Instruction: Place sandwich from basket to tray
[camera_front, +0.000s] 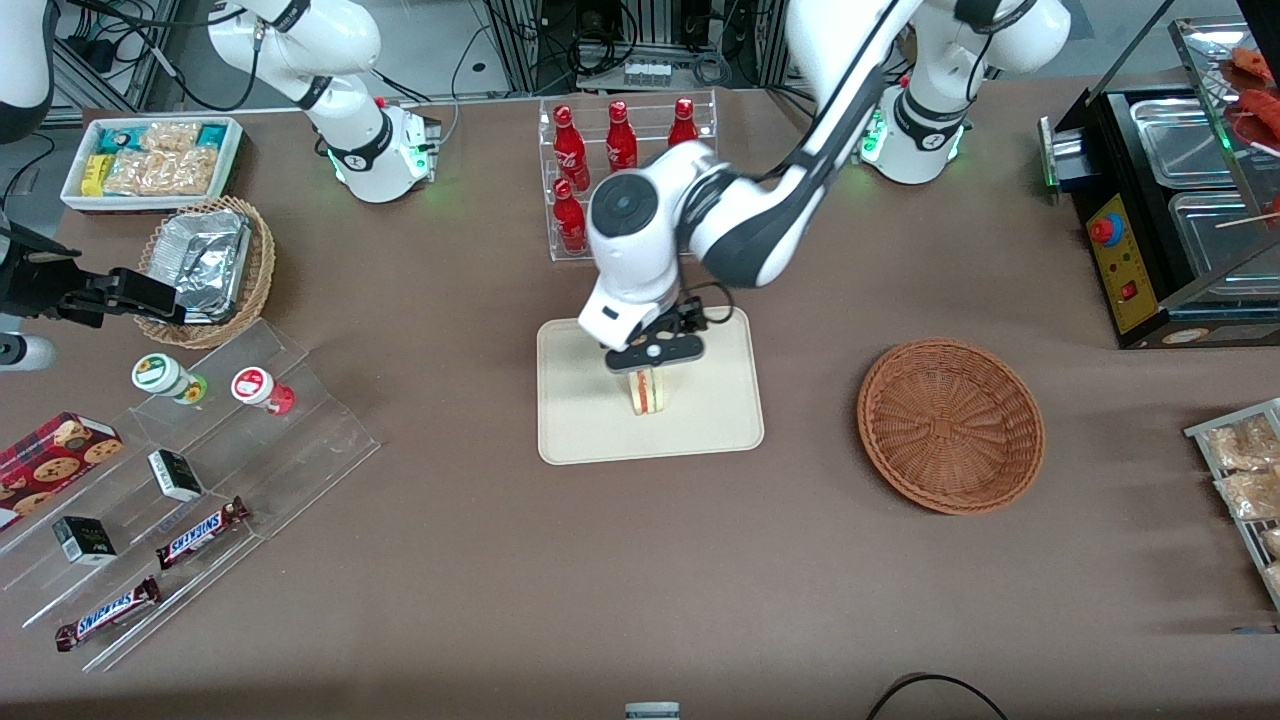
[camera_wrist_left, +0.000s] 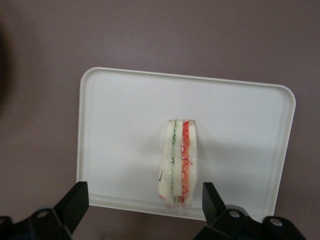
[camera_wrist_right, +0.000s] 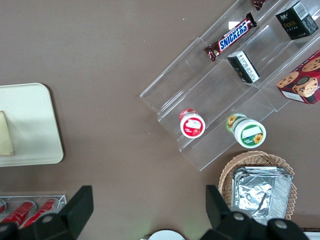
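The sandwich (camera_front: 648, 392) stands on edge on the cream tray (camera_front: 580, 410), near the tray's middle. In the left wrist view the sandwich (camera_wrist_left: 179, 162) shows its green and red filling layers and rests on the tray (camera_wrist_left: 120, 115) close to one long rim. My left gripper (camera_front: 651, 362) moves well above the sandwich, open. Its black fingers (camera_wrist_left: 75, 202) stand wide apart above the wedge, and neither touches it. The reddish-brown basket (camera_front: 950, 425) sits empty beside the tray, toward the working arm's end of the table.
A clear rack of red bottles (camera_front: 600, 160) stands farther from the camera than the tray. Toward the parked arm's end are a stepped acrylic stand with snack bars (camera_front: 190, 480), a tan basket with foil (camera_front: 210, 270) and a white tub (camera_front: 155, 160). A black food warmer (camera_front: 1170, 220) is at the working arm's end.
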